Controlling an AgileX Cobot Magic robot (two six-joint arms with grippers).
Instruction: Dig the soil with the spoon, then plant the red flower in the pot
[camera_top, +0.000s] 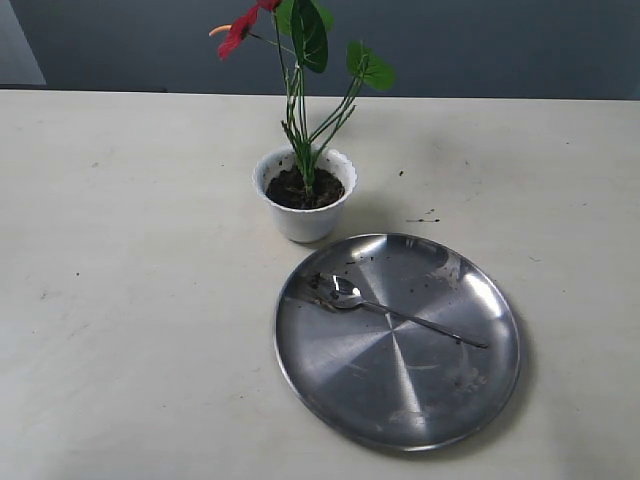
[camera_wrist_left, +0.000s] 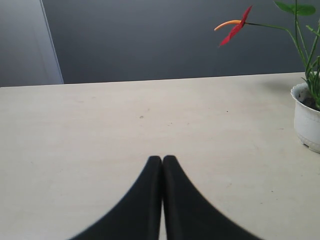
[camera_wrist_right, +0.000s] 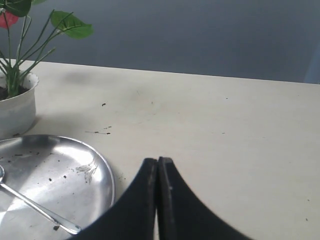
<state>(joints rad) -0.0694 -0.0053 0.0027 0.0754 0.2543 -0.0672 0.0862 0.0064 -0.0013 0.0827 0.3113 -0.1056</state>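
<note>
The white scalloped pot (camera_top: 305, 215) stands on the table, filled with dark soil (camera_top: 300, 190). The red flower (camera_top: 240, 30) rises upright out of that soil on thin green stems. The metal spoon (camera_top: 400, 315) lies loose on the steel plate (camera_top: 330, 395) in front of the pot. Neither gripper shows in the exterior view. My left gripper (camera_wrist_left: 162, 159) is shut and empty, with the pot (camera_wrist_left: 307, 122) and a red bloom (camera_wrist_left: 235, 30) off to one side. My right gripper (camera_wrist_right: 158, 161) is shut and empty beside the plate (camera_wrist_right: 102, 170), where the spoon's handle (camera_wrist_right: 40, 210) shows.
Small crumbs of soil (camera_top: 425, 217) lie scattered on the pale table (camera_top: 120, 280) to the right of the pot, and specks dot the plate. A dark wall runs behind the table's far edge.
</note>
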